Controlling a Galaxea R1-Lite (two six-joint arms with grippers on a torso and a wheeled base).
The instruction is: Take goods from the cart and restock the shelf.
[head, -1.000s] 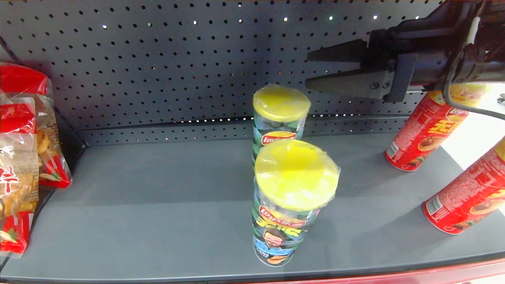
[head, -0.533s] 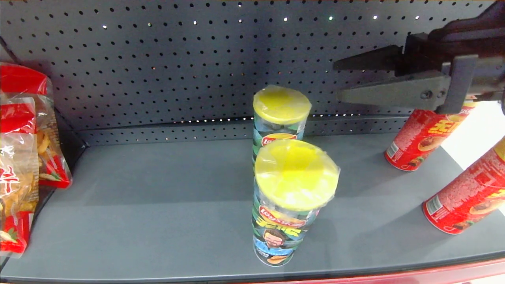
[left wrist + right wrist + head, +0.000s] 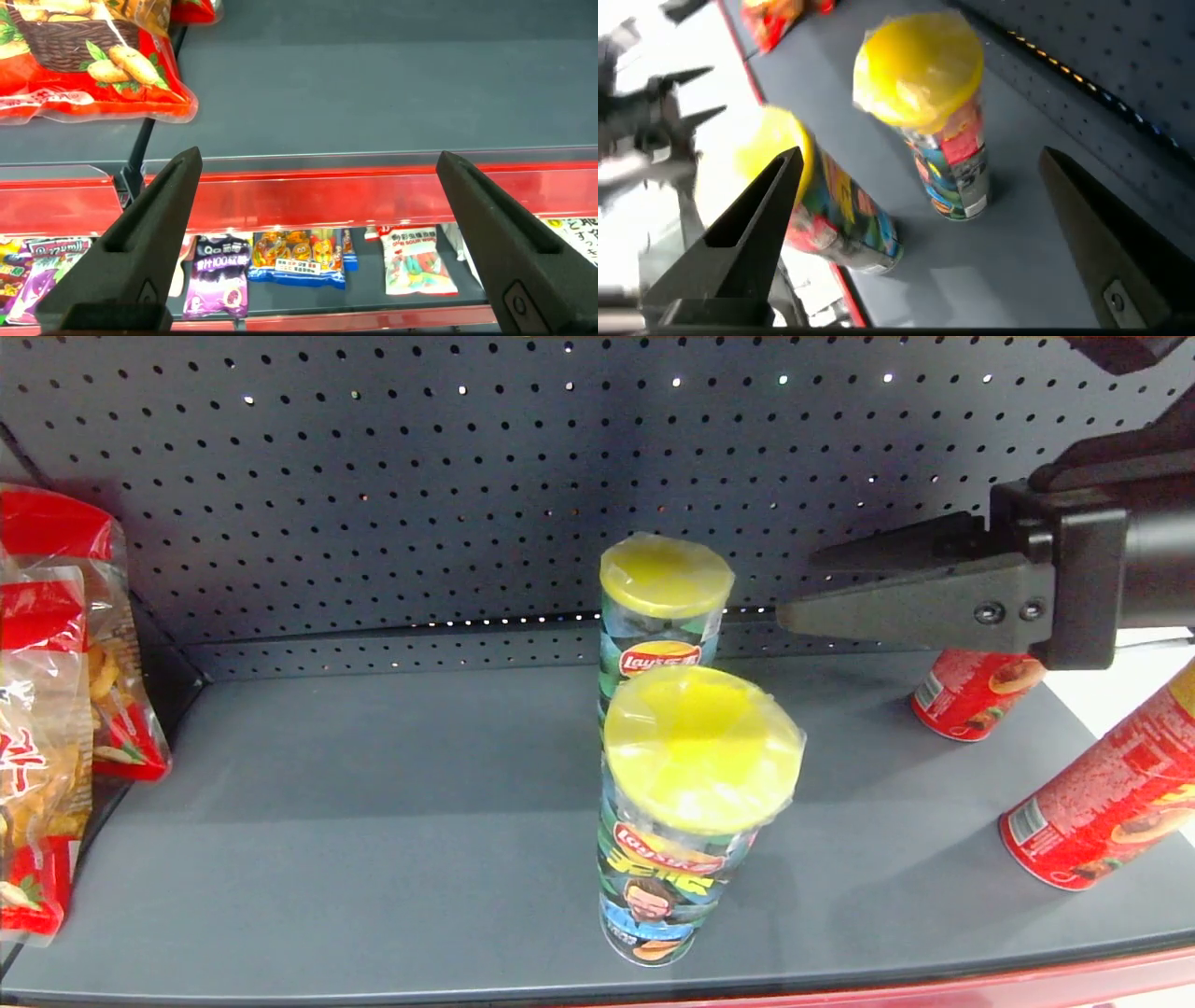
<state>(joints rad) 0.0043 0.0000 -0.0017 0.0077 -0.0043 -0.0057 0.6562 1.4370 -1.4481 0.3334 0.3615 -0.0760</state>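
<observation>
On the shelf (image 3: pixel 373 784) stand a front can (image 3: pixel 672 859) and, just behind it, a rear can (image 3: pixel 658 644), both upright. The right gripper (image 3: pixel 798 586) hangs right of the rear can, apart from it, jaws wide and empty. The left gripper (image 3: pixel 320 159) — jaws wide, empty — faces the shelf's red front edge.

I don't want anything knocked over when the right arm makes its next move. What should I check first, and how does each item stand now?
1. Is the right gripper empty: ok, it is open with nothing between the jaws.
2. Is it clear of the rear green can: ok, a gap shows beside the lid.
3. Are both cans upright: ok, the front green can stands directly ahead of the rear one.
4. Is the arm clear of the rear red can: cannot tell, they overlap in the head view.
5. Is the left gripper empty: ok, it is open in front of the shelf.
</observation>
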